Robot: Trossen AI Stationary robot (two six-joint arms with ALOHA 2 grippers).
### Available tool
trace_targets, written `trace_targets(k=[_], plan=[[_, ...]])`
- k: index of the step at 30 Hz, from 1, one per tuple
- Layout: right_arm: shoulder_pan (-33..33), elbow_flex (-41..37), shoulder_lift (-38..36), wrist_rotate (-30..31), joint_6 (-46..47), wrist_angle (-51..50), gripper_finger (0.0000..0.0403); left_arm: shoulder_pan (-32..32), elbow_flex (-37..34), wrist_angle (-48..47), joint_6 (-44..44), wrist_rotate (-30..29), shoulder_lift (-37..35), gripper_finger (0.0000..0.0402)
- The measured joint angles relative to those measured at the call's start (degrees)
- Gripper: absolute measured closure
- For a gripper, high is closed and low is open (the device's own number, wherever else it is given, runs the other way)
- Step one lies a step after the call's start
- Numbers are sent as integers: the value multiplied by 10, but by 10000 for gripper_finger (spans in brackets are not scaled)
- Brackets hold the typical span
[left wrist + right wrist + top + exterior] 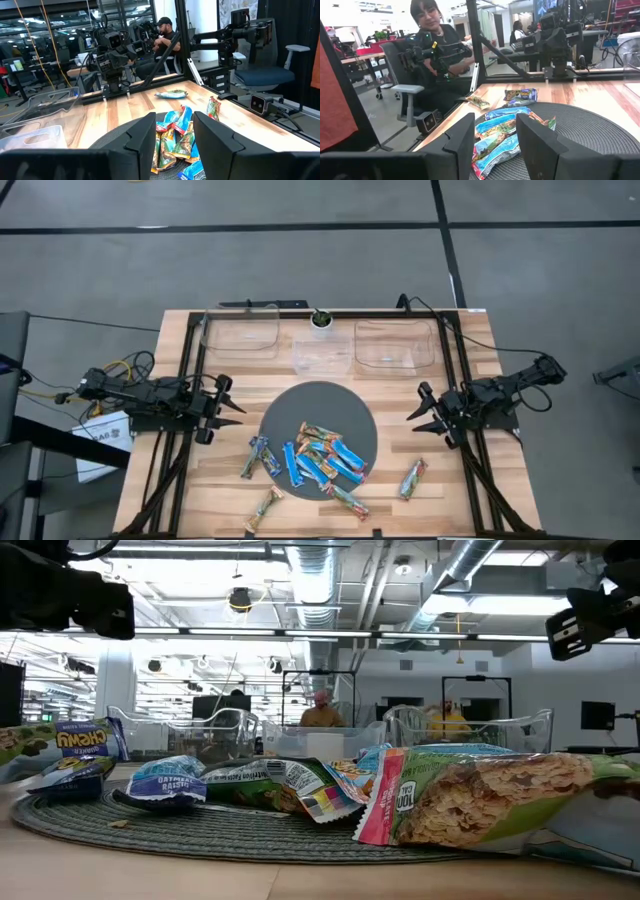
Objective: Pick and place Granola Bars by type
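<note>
The left gripper [232, 408] is held over the table's left side, with its fingers [142, 137] spread apart and nothing between them. It is pointed toward the mat [352, 406], a round dark one in the middle of the table [470, 510]. The right gripper [419, 413] is held over the right side, also spread apart and empty, and it is pointed toward the same mat from the other side.

Between the two grippers, most of the bars [325, 458] are piled on the near half of the mat, overlapping one another; blue wrappers and green-tan-orange ones are mixed there. Near the left gripper, toward the table's front edge, two bars [261, 457] are seen just off the mat's left rim, and one more bar [263, 509] is lying alone at the front edge. Near the right gripper, a single green bar [412, 479] is lying on the wood, apart from the mat.

Beyond the mat, along the far edge, three clear bins are placed: a left bin [240, 336], a smaller middle bin [322, 355] and a right bin [396, 345]. A small pot [321, 320] is standing behind the middle bin.

In the wrist views, seated people [432, 30] are seen in the room beyond the table.
</note>
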Motion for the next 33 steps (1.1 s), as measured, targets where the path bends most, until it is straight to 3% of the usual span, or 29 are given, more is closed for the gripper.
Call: trace_targets(k=[33], plan=[[0, 0, 0, 0, 0, 0, 265, 0, 0, -5, 0, -20, 2, 276]])
